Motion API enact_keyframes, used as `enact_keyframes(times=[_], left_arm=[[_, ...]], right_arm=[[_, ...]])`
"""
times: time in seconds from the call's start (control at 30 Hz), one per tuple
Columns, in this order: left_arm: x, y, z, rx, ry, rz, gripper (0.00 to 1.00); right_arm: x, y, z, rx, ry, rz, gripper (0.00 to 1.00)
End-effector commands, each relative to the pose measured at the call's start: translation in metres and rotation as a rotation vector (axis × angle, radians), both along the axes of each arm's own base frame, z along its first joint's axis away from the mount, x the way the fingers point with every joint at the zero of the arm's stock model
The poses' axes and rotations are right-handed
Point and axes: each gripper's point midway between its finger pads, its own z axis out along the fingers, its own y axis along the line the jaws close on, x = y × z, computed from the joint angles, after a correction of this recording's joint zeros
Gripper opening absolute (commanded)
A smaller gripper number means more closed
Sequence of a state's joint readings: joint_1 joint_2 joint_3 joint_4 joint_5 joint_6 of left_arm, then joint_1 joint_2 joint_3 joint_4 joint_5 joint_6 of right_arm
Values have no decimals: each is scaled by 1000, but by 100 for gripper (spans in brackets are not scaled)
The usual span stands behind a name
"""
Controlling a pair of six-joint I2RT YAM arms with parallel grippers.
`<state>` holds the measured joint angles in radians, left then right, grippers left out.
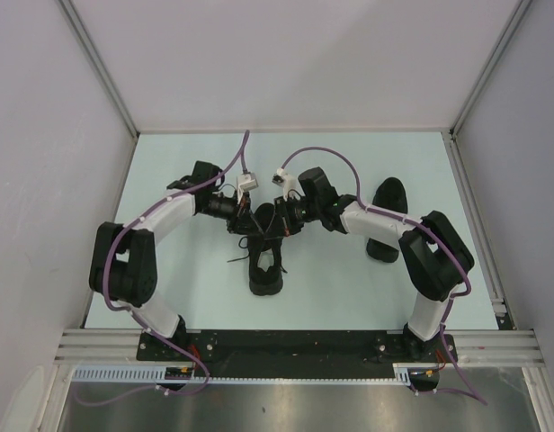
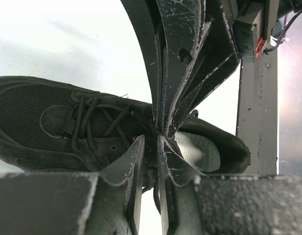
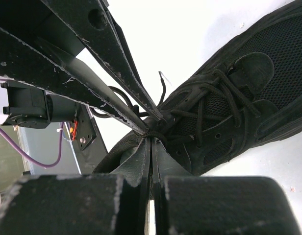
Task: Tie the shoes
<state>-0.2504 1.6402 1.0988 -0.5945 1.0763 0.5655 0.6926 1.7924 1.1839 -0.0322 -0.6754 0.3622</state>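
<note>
Black sneaker [image 1: 266,270] mid-worktop [image 1: 187,162], both hands over its laces [image 3: 210,98]. At crossing, right hand [image 3: 151,142] clamped shut; left hand [image 2: 151,142] narrow, hold unclear. Pull apart evenly, low, keeping tension.

Pale table [image 1: 349,288], black sneaker [image 1: 266,274], second shoe [image 1: 388,196] right

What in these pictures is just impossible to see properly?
Top view: the left gripper and right gripper cover the lacing of the middle shoe; the laces look too thin to follow.
Top view: the second shoe lies partly under the right arm.
Wrist views: whether either gripper pinches a lace; dark parts crowd the spot.
Wrist views: the middle shoe's toe runs off the frame edge.
</note>
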Motion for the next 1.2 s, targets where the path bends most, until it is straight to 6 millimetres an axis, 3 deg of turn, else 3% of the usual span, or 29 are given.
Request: enact_keyframes(times=[0.0, 0.47, 0.57, 0.93, 1.17], left_arm=[[-3, -8, 11, -44, -27, -61, 22], [-19, -9, 16, -88, 7, -123, 30], [-18, -10, 16, -85, 4, -118, 27], [6, -9, 17, -46, -78, -46, 1], [12, -7, 25, -57, -118, -35, 0]], right_arm=[[2, -3, -16, -39, -6, -11, 0], [2, -3, -17, -38, -9, -10, 0], [1, -3, -16, -33, -10, -5, 0], [-1, -3, -10, -11, -7, 17, 0], [-2, -5, -7, -7, -2, 22, 0]])
